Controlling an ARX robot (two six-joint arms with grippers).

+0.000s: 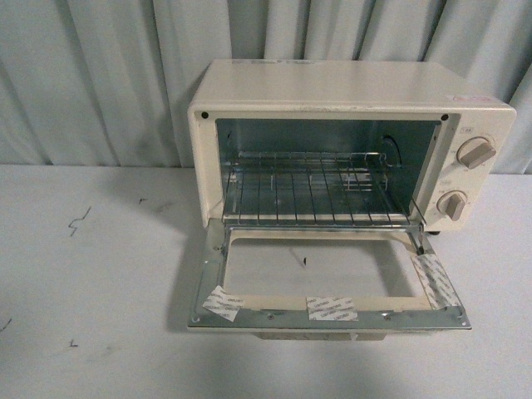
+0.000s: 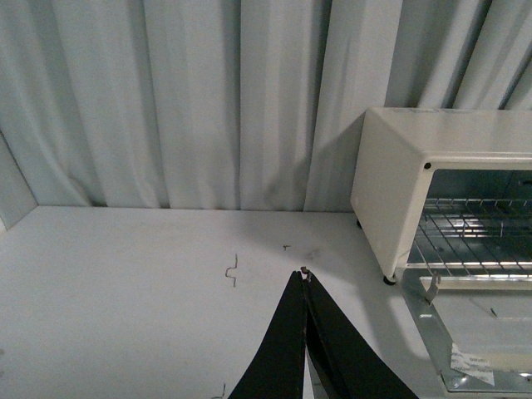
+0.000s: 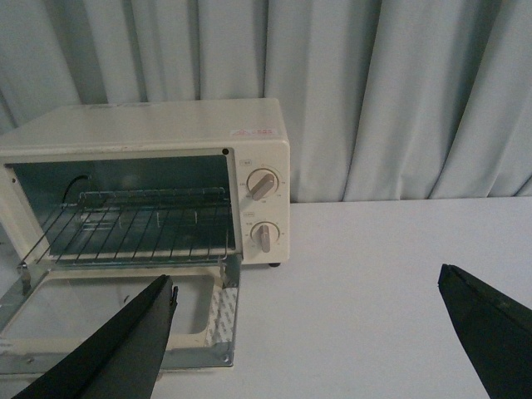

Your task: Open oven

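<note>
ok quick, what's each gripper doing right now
Left gripper: closed, holding nothing, away from the oven.
Right gripper: open wide, holding nothing.

Left hand [image 2: 306, 278] fingers pressed together, right hand [image 3: 307, 287] fingers spread wide, both holding nothing

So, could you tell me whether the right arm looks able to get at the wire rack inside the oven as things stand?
Probably yes: the oven door lies fully down, the wire rack is exposed, and the right hand is open in front of it with nothing between.
</note>
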